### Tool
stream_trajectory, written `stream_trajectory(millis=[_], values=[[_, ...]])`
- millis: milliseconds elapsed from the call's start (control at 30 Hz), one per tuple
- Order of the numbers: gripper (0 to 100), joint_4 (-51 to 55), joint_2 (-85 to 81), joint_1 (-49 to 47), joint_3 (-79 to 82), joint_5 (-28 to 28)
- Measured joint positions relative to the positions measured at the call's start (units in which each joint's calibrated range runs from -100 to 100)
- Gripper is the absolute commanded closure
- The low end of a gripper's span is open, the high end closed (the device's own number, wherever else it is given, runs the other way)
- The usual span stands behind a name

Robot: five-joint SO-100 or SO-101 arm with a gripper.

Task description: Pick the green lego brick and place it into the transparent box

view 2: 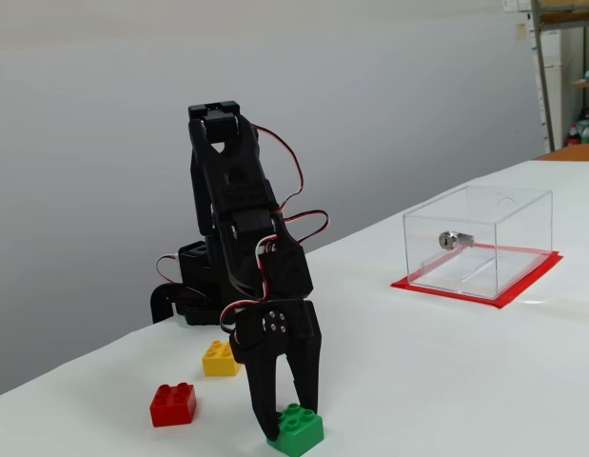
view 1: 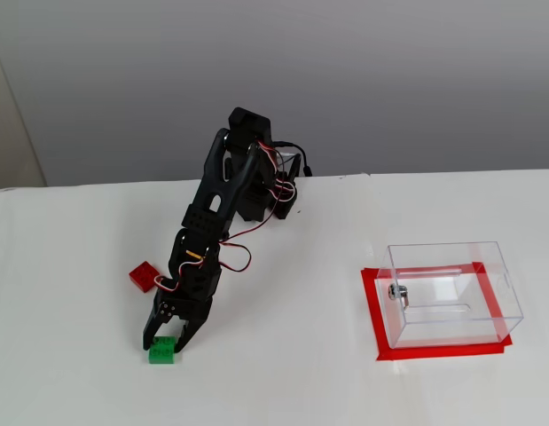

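Fingers of my gripper are clamped down on either side of the green lego brick, which sits on the white table at near left. I see the red brick and yellow brick just behind; the transparent box stands well right on red tape.

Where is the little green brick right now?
The green lego brick sits on the white table at lower left in the first fixed view, between the end effector fingers, with the red brick just behind it.
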Motion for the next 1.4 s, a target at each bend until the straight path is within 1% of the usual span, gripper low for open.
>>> stream_trajectory(millis=[100,200,600,767,1167,1400], values=[[94,0.0,0.0,0.0,-0.09,-0.05],[98,0.0,0.0,0.11,-0.18,0.0],[98,0.0,-0.17,0.0,-0.18,0.0],[98,1.03,-5.75,0.0,0.18,-0.29],[98,11.48,-26.81,-6.3,2.56,-8.55],[98,16.8,-37.29,-10.04,2.56,-12.41]])
